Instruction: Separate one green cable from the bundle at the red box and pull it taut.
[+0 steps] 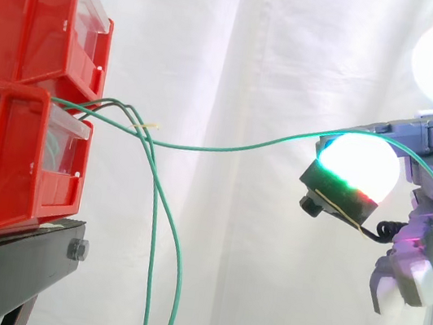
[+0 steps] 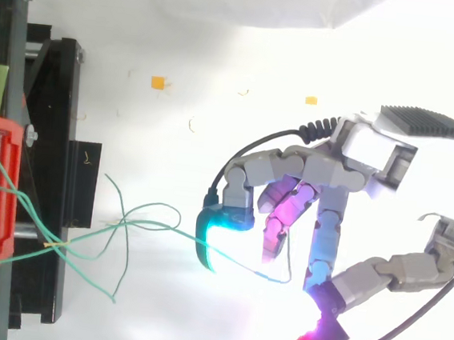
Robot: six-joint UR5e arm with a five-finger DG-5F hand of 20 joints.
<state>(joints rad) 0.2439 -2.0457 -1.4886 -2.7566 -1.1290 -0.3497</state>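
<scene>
Fingers of the robot hand are curled about 1 green cable, which runs over a glowing pad well out from the stacked red bins. Just where the strand is pinched is lost among the fingers.

The cable leaves the gap between the 2 bins, dips in a shallow sag a short way out from them, then climbs to the hand on the far side of the scene. By that showing, the separating looks done: 1 strand is up and away from the others. The pulling is only part done, since the sag means the line is not yet taut. The hand would need to draw farther from the bins to straighten it.

The rest of the bundle comes out at the same gap and drops just in front of the bins, past the edge of the black stand beneath them. From above, these loose strands loop and cross the held cable near the bins. They could snag it or be dragged along. A white curtain hangs behind the bins.
</scene>
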